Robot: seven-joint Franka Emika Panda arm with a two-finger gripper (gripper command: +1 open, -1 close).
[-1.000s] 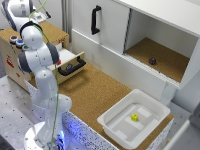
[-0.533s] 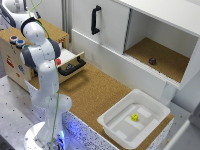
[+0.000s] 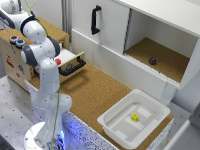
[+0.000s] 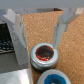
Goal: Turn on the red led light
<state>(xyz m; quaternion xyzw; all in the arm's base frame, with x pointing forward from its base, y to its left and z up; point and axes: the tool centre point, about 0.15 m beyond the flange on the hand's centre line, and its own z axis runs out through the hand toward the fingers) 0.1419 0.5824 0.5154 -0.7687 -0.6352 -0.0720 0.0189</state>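
The red led light (image 4: 44, 54), a red cap in a whitish ring, sits on top of the wooden box (image 3: 11, 59). In the wrist view it lies directly below my gripper (image 4: 41, 36), between the two spread fingers (image 4: 17, 31), which stand above it without touching. The gripper is open and empty. A matching blue-capped button (image 4: 53, 78) sits right beside it. In the exterior view the red button (image 3: 13, 38) and the blue button (image 3: 20, 43) show on the box top at the exterior view's left, under my hand. The green-capped button is not visible.
An open drawer with a black handle (image 3: 75, 66) sticks out of the box, with a bare red lump (image 3: 58, 62) by it. A white tub (image 3: 114, 131) holds a small yellow object (image 3: 134, 117). The white cabinet's open compartment holds a dark object (image 3: 152, 61).
My arm has shifted a little toward the exterior view's left, bringing the hand over the buttons on the box top. Nothing else has moved.
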